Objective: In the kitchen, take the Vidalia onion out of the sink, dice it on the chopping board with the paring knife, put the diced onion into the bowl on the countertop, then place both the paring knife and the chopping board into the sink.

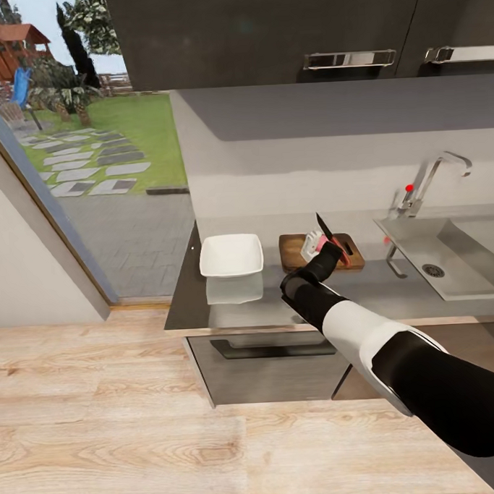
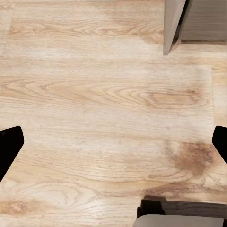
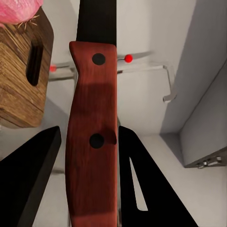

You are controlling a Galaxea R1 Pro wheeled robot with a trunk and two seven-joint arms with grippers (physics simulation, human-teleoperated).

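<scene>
- The right gripper (image 1: 333,251), just right of centre in the head view, is clenched on the paring knife (image 1: 326,230); the red handle (image 3: 92,142) sits between the two black fingers (image 3: 26,175) in the right wrist view, and the dark blade points up and away, toward the wall.
- The chopping board (image 1: 294,246) lies on the countertop (image 1: 365,288) just below that hand, with the Vidalia onion (image 1: 316,240) resting on it, partly hidden by the gripper. In the right wrist view the pink onion (image 3: 19,9) shows in the upper left corner, above the board's slot handle.
- The bowl (image 1: 231,255) sits just left of the board, apparently with nothing in it; the sink (image 1: 465,261) is at the right edge, under its tap.
- The left gripper (image 2: 113,142) hangs over wooden floor with its fingertips spread wide, grasping nothing.
- My read: dicing is the step in hand. To do it well the blade should be tipped down edge-first, centred over a piece and pressed straight through to the wood.
- The onion is already cut and unbraced, so a glancing stroke could knock pieces off toward the bowl or the counter edge.
</scene>
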